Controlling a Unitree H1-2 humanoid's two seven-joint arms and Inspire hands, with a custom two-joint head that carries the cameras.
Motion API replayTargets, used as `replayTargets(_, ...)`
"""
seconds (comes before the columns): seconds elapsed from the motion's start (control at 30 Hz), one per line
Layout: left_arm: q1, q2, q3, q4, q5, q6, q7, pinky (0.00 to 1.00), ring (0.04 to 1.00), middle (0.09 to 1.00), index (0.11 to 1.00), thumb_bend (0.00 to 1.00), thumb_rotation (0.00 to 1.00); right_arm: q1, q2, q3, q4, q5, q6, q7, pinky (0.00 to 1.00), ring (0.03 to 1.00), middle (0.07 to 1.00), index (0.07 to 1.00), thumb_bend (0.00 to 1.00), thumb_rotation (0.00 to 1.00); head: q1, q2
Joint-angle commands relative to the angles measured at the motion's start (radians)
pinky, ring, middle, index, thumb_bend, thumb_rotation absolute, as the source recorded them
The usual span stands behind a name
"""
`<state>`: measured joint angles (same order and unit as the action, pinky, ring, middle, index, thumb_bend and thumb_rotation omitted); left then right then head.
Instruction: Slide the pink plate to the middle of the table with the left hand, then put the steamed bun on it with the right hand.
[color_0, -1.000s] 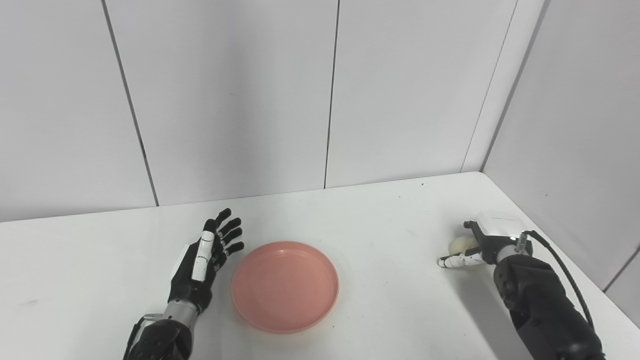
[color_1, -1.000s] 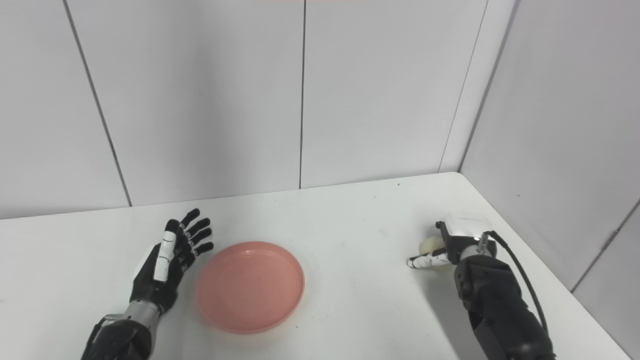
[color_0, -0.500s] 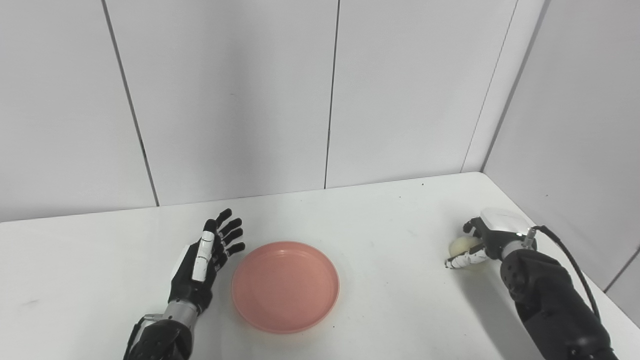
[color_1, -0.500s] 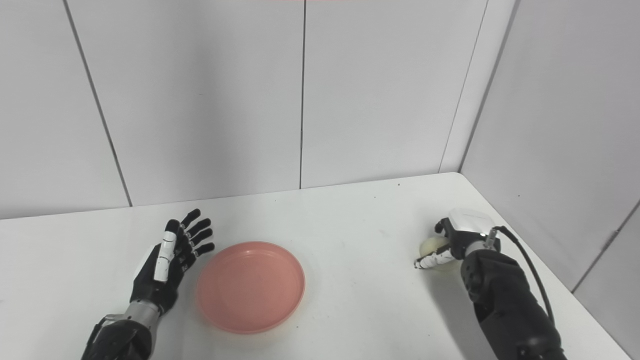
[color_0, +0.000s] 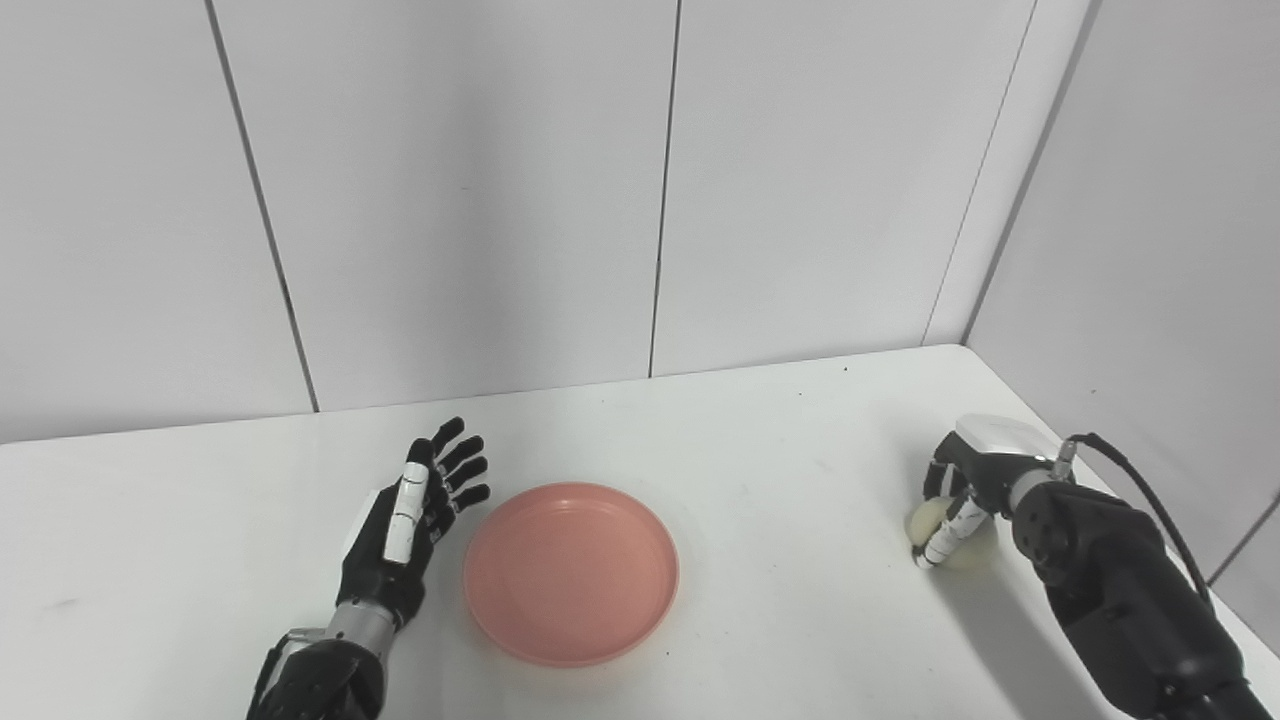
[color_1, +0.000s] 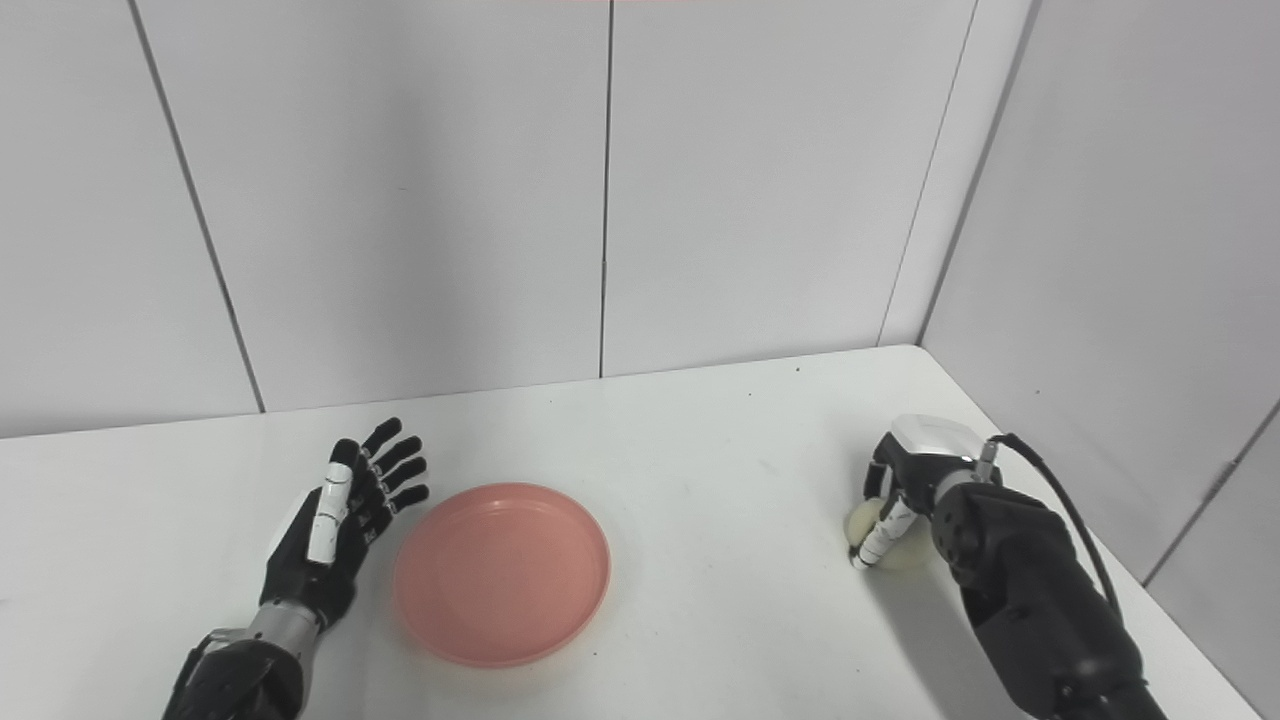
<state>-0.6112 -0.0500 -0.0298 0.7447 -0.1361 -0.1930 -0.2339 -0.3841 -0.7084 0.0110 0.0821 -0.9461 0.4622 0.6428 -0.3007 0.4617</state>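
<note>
The pink plate (color_0: 570, 575) lies near the middle of the white table (color_0: 780, 440). My left hand (color_0: 405, 520) rests just left of the plate, open, fingers spread, apart from the rim. The pale steamed bun (color_0: 972, 553) sits at the table's right side. My right hand (color_0: 975, 470) is over the bun, its fingers curled down around it and the thumb (color_0: 941, 541) across its front. The bun looks to be resting on the table. The hand hides its top.
Grey wall panels stand behind the table and along its right side (color_0: 1150, 250), close to my right arm. The table's right edge runs just beyond the bun.
My right hand has turned down over the bun and closed its fingers around it. The bun has shifted a little toward me. The left hand and the plate have not moved.
</note>
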Motion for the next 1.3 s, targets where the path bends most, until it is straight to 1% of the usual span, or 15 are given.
replayTargets(0.0,0.039,-0.003,0.0,0.04,0.001,0.063,0.0,0.83,0.878,0.886,0.895,0.75,0.95,0.003,-0.031,0.008,-0.006,0.005,0.006,0.003,0.25,0.346,0.433,0.502,0.53,0.0,0.004,0.001)
replayTargets(0.1,0.039,-0.002,-0.003,0.039,0.006,0.056,-0.002,0.83,0.877,0.887,0.895,0.74,0.96,0.0,-0.03,0.011,-0.003,0.006,0.006,-0.01,0.25,0.34,0.421,0.501,0.53,0.0,0.007,0.001)
replayTargets(0.2,0.038,-0.004,-0.002,0.04,0.006,0.058,0.001,0.82,0.872,0.886,0.894,0.74,0.95,0.0,-0.031,0.016,-0.013,0.018,0.005,-0.039,0.29,0.393,0.468,0.486,0.53,0.0,0.007,0.001)
replayTargets(0.27,0.038,-0.004,-0.003,0.041,0.005,0.061,0.0,0.83,0.876,0.89,0.898,0.74,0.96,-0.002,-0.033,0.015,-0.026,0.023,0.005,-0.043,0.24,0.336,0.424,0.496,0.53,0.0,0.011,0.001)
replayTargets(0.3,0.036,-0.004,-0.003,0.042,0.006,0.063,0.0,0.83,0.878,0.891,0.9,0.74,0.96,-0.002,-0.028,0.011,-0.056,0.02,0.006,-0.045,0.21,0.295,0.443,0.491,0.53,0.0,0.012,0.0)
replayTargets(0.37,0.033,-0.004,-0.003,0.047,0.007,0.063,0.001,0.83,0.879,0.892,0.9,0.74,0.96,-0.005,-0.019,0.001,-0.099,0.023,0.007,-0.047,0.2,0.276,0.459,0.486,0.53,0.0,0.013,-0.001)
replayTargets(0.43,0.031,-0.005,-0.003,0.051,0.008,0.063,0.003,0.83,0.877,0.891,0.899,0.75,0.96,-0.012,-0.015,-0.004,-0.144,0.041,0.001,-0.056,0.2,0.283,0.408,0.503,0.53,0.0,0.015,-0.001)
replayTargets(0.5,0.03,-0.005,-0.003,0.052,0.006,0.061,0.0,0.83,0.873,0.89,0.899,0.75,0.96,-0.019,-0.013,-0.002,-0.198,0.06,-0.016,-0.076,0.23,0.323,0.409,0.508,0.53,0.0,0.015,-0.001)
replayTargets(0.63,0.035,-0.01,-0.006,0.04,0.012,0.067,0.01,0.83,0.871,0.891,0.901,0.75,0.96,-0.05,-0.009,0.012,-0.287,0.08,-0.029,-0.077,0.21,0.286,0.398,0.514,0.52,0.0,0.027,0.0)
replayTargets(0.73,0.038,-0.013,-0.008,0.033,0.015,0.068,0.016,0.82,0.864,0.887,0.895,0.75,0.95,-0.076,-0.002,0.03,-0.333,0.084,-0.038,-0.074,0.24,0.325,0.406,0.507,0.53,0.0,0.039,0.002)
replayTargets(0.87,0.041,-0.018,-0.014,0.027,0.021,0.067,0.024,0.82,0.858,0.879,0.893,0.76,0.94,-0.124,0.023,0.061,-0.4,0.087,-0.014,-0.039,0.27,0.36,0.434,0.513,0.53,0.0,0.073,0.007)
replayTargets(0.97,0.042,-0.025,-0.022,0.029,0.036,0.064,0.04,0.81,0.851,0.88,0.891,0.78,0.95,-0.148,0.04,0.077,-0.422,0.085,-0.013,-0.029,0.35,0.447,0.496,0.477,0.53,0.0,0.134,0.01)
replayTargets(1.07,0.042,-0.036,-0.031,0.037,0.053,0.054,0.064,0.79,0.859,0.88,0.885,0.76,0.96,-0.175,0.071,0.09,-0.43,0.099,-0.025,-0.042,0.27,0.353,0.426,0.506,0.53,0.0,0.173,0.012)
replayTargets(1.2,0.039,-0.05,-0.041,0.053,0.078,0.036,0.083,0.77,0.852,0.863,0.881,0.76,0.98,-0.194,0.094,0.099,-0.426,0.125,-0.052,-0.058,0.31,0.403,0.48,0.485,0.53,0.0,0.229,0.014)
replayTargets(1.27,0.036,-0.056,-0.043,0.063,0.087,0.029,0.092,0.75,0.843,0.854,0.871,0.77,0.97,-0.202,0.113,0.104,-0.415,0.151,-0.071,-0.072,0.3,0.383,0.46,0.499,0.53,0.0,0.249,0.014)
